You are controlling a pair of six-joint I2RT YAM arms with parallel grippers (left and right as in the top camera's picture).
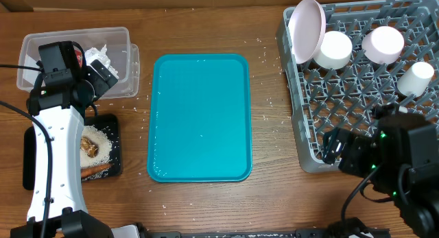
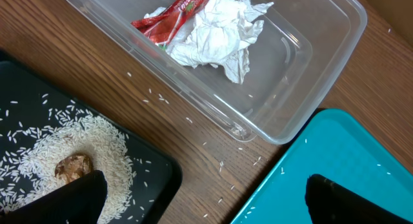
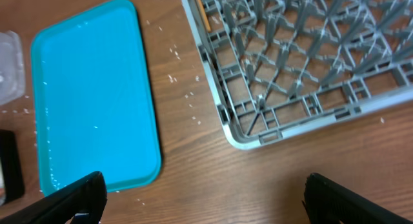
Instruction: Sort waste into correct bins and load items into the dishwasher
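A crumpled white napkin point(image 2: 216, 37) and a red wrapper point(image 2: 171, 17) lie in the clear tub point(image 2: 303, 101). The black tray point(image 2: 148, 172) holds loose rice point(image 2: 90, 146), a brown chunk point(image 2: 73, 166) and an orange piece point(image 1: 96, 171). My left gripper point(image 2: 206, 185) hangs open and empty over bare wood between tub, black tray and teal tray. In the grey rack point(image 1: 363, 94) stand a plate point(image 1: 306, 29), two bowls point(image 1: 334, 50) point(image 1: 383, 44) and a cup point(image 1: 416, 78). My right gripper point(image 3: 206, 188) is open and empty above the rack's near left part point(image 3: 245, 137).
A teal tray point(image 1: 200, 118) lies in the middle of the table with a few rice grains on it. Stray grains dot the wood around it and beside the tub. The left arm point(image 1: 55, 149) stretches over the black tray's left side.
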